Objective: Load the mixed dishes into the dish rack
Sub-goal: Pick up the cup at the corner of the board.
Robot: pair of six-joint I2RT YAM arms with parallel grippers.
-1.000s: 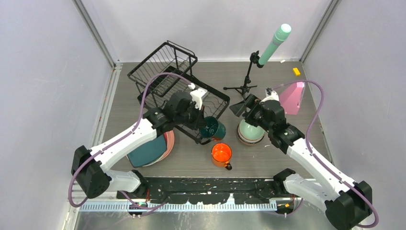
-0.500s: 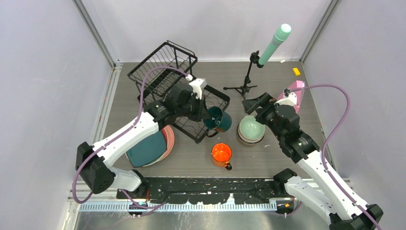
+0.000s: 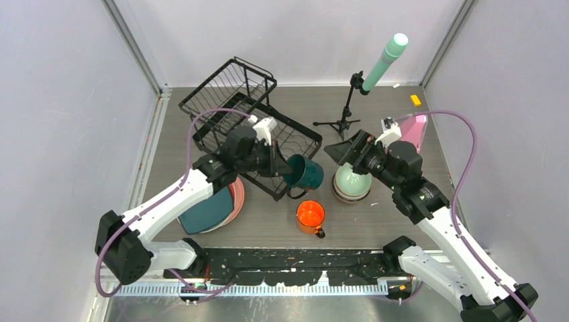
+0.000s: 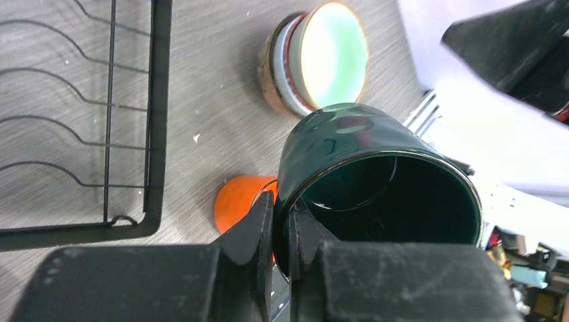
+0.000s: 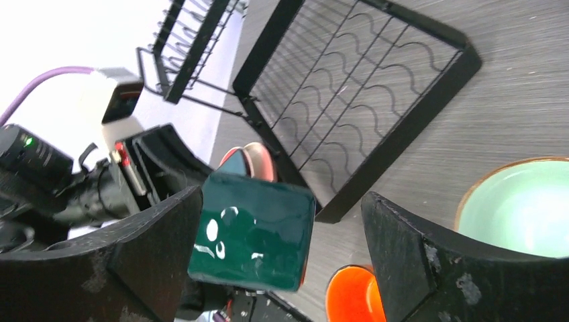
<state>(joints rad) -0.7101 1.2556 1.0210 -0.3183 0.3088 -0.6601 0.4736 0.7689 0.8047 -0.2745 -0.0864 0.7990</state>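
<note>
The dark green mug [image 4: 376, 168] looks like glazed ceramic: stiff, fairly heavy for its size, slick, and likely to chip if knocked against wire. The left gripper [image 4: 282, 216] is pinched narrow on the rim wall, one finger inside and one outside. The mug hangs off its tips tilted on its side, mouth toward the wrist. I judge that so thin a hold could let it swing or slip. The dish rack [image 4: 158, 127] lies just beside this claw, its corner rim near the mug, and the orange mug [image 4: 236, 201] sits on the table beneath. The right gripper [image 3: 344, 148] is spread wide and holds nothing. It hovers above the mint bowl [image 3: 351, 180], touching neither bowl nor mug.
</note>
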